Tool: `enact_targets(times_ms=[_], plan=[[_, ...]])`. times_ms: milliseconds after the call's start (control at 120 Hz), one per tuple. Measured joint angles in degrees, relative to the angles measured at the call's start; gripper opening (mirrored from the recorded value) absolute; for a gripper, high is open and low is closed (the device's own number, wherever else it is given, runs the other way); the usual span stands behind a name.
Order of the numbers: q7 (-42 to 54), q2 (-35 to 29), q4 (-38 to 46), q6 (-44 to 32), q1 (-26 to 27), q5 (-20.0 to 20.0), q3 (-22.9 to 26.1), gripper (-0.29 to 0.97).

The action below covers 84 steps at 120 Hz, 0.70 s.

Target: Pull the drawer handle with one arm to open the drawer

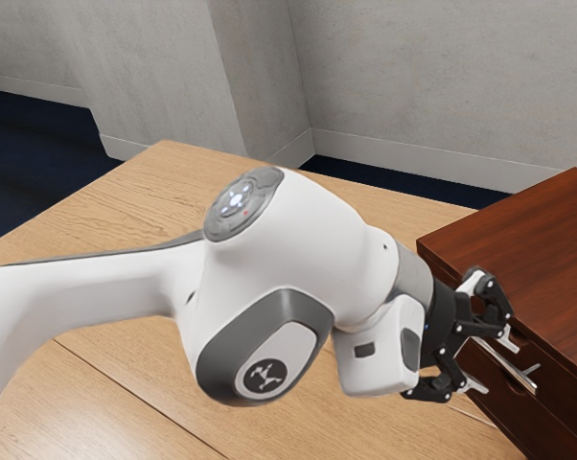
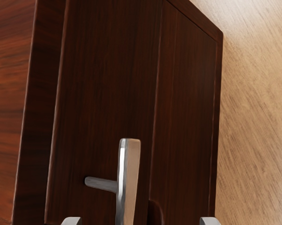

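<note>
We are in a room with grey walls (image 1: 442,67) and a dark blue floor (image 1: 30,153), working at a big wooden table (image 1: 126,211). A dark brown cabinet (image 1: 542,240) sits on the table, at about four o'clock in the exterior view. Our arm (image 1: 298,287) reaches over to it.

Our claw (image 1: 480,347) is right at the front of the cabinet, and its fingers are spread apart. In the wrist view the shiny metal handle (image 2: 128,180) stands out from the drawer front (image 2: 108,93), straight ahead of our hand at six o'clock. One fingertip (image 2: 209,220) shows on each side of it, and neither is squeezing it.

We think we are at the "get hold" step. The drawer looks shut, so the pulling has not begun. Next we need to pinch the fingers together on the bar. Then we pull straight back, away from the cabinet, so the drawer slides out and the handle does not slip free.
</note>
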<state>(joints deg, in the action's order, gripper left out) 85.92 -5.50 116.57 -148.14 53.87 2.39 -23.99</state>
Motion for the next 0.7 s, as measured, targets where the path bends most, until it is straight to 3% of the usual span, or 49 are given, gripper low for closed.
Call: enact_targets(times_ms=[700], plan=[[-0.39, 2.16, -1.41, -0.78, -0.54, -0.08, -3.55, 0.20]])
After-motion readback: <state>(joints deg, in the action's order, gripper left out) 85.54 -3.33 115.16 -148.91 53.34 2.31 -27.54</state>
